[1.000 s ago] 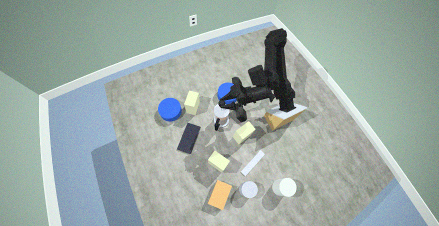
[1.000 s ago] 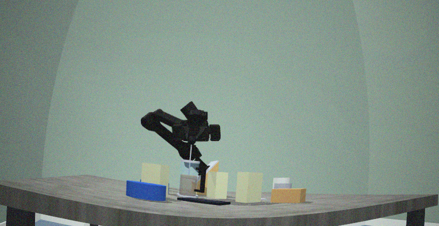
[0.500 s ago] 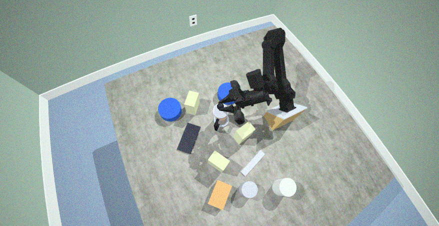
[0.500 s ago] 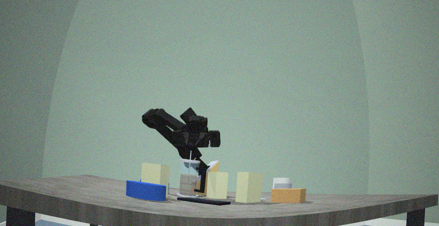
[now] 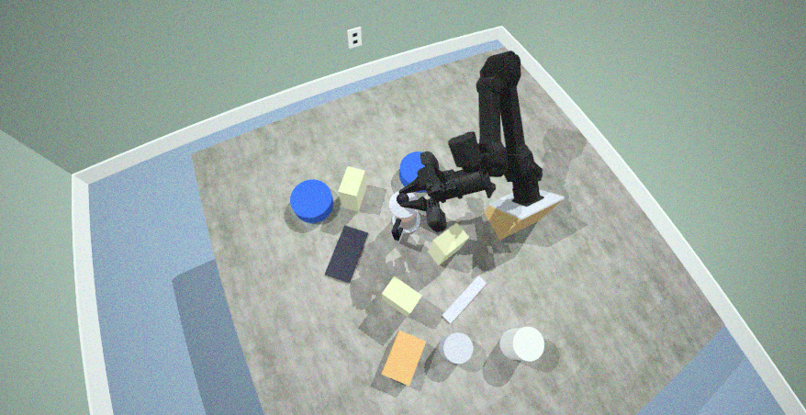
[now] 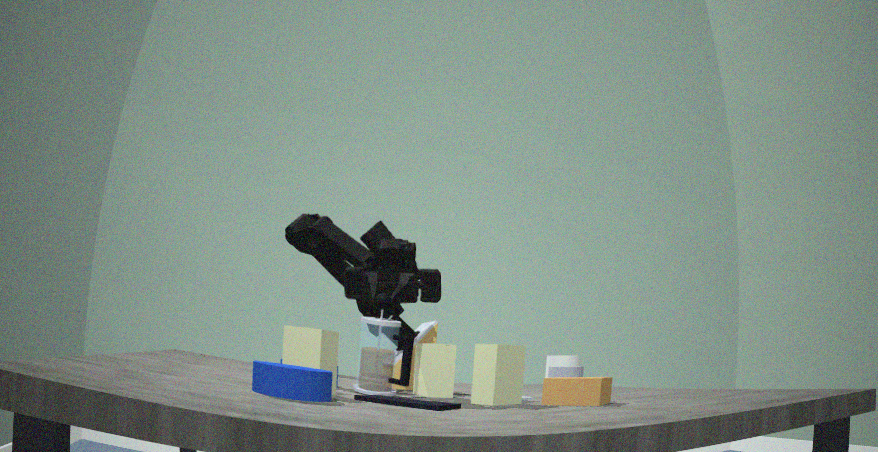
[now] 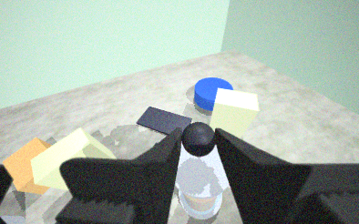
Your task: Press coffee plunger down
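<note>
The black claw [image 7: 199,137] clamps the round black plunger knob [image 7: 199,138] — directly above the upright clear glass coffee press [image 6: 377,354] on the grey wood-grain counter [image 6: 153,381].

1. the black six-joint arm [image 5: 501,130] rises from its base, folds at a high elbow and slopes back down, forearm stretched out level over the bench in the top view.
2. the wrist pitches downward, so the black parallel-jaw gripper [image 7: 199,138] points down and forward.
3. the two dark fingers stand partly apart, clamped on the round black plunger knob [image 7: 199,137] pinched between their tips.
</note>
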Action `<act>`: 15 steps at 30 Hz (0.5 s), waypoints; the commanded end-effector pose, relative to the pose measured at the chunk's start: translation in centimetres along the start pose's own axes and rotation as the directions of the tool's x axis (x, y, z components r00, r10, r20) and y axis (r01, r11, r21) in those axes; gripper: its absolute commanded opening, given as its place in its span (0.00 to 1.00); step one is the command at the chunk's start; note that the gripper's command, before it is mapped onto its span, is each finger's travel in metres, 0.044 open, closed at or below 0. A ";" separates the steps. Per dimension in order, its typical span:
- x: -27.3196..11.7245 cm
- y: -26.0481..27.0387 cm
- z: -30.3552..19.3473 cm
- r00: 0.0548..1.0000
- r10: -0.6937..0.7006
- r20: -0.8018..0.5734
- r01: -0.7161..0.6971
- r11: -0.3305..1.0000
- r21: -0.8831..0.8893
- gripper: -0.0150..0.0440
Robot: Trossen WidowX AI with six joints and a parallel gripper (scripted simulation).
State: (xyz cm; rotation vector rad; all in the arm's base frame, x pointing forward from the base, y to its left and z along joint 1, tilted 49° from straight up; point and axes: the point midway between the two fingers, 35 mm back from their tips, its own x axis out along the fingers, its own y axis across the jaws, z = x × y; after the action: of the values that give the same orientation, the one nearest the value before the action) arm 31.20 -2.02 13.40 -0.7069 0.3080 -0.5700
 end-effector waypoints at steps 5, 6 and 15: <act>0.3 0.1 -0.6 1.000 -0.011 -0.023 0.011 1.000 -0.021 0.47; 0.3 0.1 -0.6 1.000 -0.011 -0.023 0.011 1.000 -0.021 0.47; 0.4 0.2 -0.5 1.000 -0.011 -0.023 0.010 1.000 -0.021 0.47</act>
State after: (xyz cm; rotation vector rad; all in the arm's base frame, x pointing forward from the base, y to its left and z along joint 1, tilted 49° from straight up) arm 31.42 -2.16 13.11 -0.7156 0.3199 -0.5775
